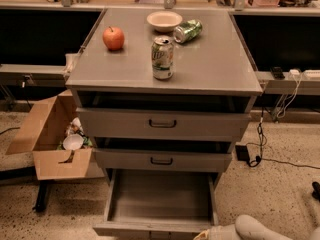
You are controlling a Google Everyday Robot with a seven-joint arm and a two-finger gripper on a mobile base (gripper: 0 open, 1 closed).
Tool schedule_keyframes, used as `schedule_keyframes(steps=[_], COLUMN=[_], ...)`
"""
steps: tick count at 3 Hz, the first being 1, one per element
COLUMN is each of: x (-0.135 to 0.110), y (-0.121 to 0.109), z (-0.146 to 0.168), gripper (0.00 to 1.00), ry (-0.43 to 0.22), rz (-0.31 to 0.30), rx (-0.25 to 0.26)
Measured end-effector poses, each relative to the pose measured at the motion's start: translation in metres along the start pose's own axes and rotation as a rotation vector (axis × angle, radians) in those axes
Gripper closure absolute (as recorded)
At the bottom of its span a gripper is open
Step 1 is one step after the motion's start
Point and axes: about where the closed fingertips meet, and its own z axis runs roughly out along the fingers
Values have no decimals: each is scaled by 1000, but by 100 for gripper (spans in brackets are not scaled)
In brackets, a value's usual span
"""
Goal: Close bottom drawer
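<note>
The grey cabinet (165,69) has three drawers. The bottom drawer (161,195) is pulled far out, showing its wide, shallow, plain grey tray. Its slim front panel (150,228) lies at the lower edge of the view. The middle drawer (162,160) and top drawer (162,124) stand slightly out. My gripper (204,234) is at the very bottom of the view, by the right end of the bottom drawer's front panel. Most of the gripper is cut off by the frame edge. The white arm (252,228) extends from it to the right.
On the cabinet top stand an upright soda can (162,58), a red apple (113,38), a white bowl (164,20) and a tipped green can (187,31). An open cardboard box (52,134) with rubbish sits on the floor at left. Cables (260,134) trail on the floor at right.
</note>
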Motion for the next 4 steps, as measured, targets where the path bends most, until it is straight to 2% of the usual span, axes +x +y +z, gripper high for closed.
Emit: schedule_keyframes(steps=[4], x=[-5], y=[-14], z=[4], gripper=[100], ry=[-37], rz=[-5], rx=[82])
